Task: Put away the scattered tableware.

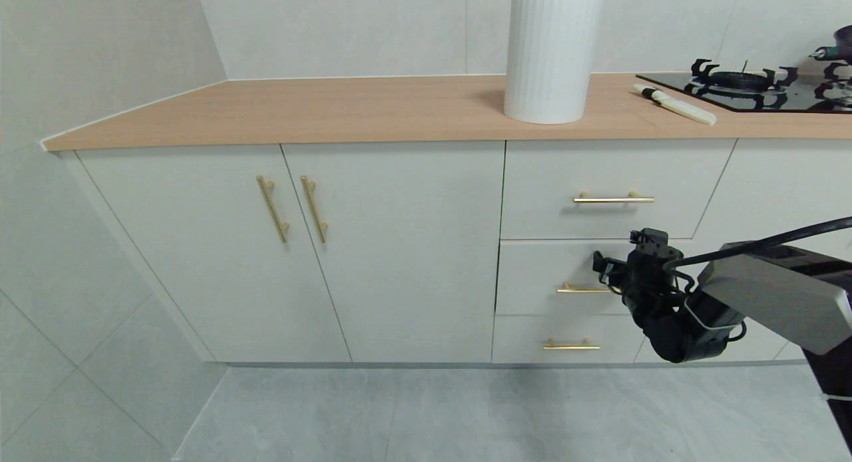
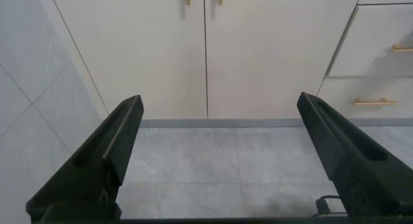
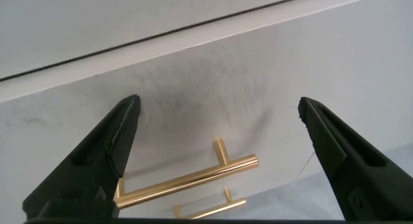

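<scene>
The right pincer [image 3: 217,102] stands wide open and holds nothing. It hangs close before the front of the middle drawer [image 1: 532,275], and that drawer's brass handle [image 3: 187,179] shows in the gap between the two fingers, untouched. In the head view the pincer sits at the right end of this handle. The bottom drawer's handle [image 1: 571,345] lies below it and the top drawer's handle [image 1: 614,198] above it. The middle drawer is slightly open; the other two are shut.

The left pincer [image 2: 219,98] is also spread wide and empty. It is held low over the grey floor tiles [image 2: 213,166], facing the foot of the double cupboard doors [image 2: 206,50].

Farther out, the doors fill the left part of the cabinet, their two brass handles [image 1: 293,209] just beside each other at the seam. On the wooden bench [image 1: 333,109] above, a tall white ribbed cylinder [image 1: 551,52] stands upright over the drawer column. To its right lies the task's thing — a long pale utensil [image 1: 673,104], flat on the bench and angled, just beside the near corner of the black hob [image 1: 752,92]. It is well apart from both pincers. What kind of utensil it is I cannot tell.
</scene>
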{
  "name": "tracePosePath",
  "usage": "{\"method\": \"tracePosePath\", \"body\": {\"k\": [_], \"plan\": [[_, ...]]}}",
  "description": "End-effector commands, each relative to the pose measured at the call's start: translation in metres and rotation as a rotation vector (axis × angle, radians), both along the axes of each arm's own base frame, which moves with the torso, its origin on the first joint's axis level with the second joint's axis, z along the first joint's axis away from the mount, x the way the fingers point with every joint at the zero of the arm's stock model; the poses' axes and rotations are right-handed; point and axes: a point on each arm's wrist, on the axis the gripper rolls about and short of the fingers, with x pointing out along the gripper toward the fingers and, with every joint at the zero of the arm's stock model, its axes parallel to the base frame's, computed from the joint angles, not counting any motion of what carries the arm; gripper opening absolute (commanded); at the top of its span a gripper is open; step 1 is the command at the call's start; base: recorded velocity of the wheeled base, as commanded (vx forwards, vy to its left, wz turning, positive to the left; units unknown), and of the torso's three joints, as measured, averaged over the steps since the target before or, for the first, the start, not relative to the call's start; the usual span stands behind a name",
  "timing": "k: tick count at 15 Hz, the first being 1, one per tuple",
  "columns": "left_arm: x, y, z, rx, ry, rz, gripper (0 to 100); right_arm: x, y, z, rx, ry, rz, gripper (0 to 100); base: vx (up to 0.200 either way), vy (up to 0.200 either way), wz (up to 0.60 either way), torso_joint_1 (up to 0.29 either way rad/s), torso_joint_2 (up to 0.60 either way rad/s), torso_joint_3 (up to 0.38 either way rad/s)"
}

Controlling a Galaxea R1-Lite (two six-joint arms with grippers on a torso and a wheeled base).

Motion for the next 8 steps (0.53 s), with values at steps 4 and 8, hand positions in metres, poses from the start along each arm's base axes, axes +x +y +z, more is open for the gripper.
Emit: {"method": "tracePosePath", "body": {"k": [4,8], "plan": [[0.0000,0.0000,0.0000,0.000,0.000,0.000,100,0.0026,-0.0005,0.0021,0.002,-0.013,-0.002,100,0.000,0.000,0.00,0.000,0.00,0.000],[0.0000,0.0000,0.0000,0.000,0.000,0.000,100,0.0073,-0.0027,0.0028,0.004,-0.028,-0.009,100,0.000,0.000,0.00,0.000,0.00,0.000]]}}
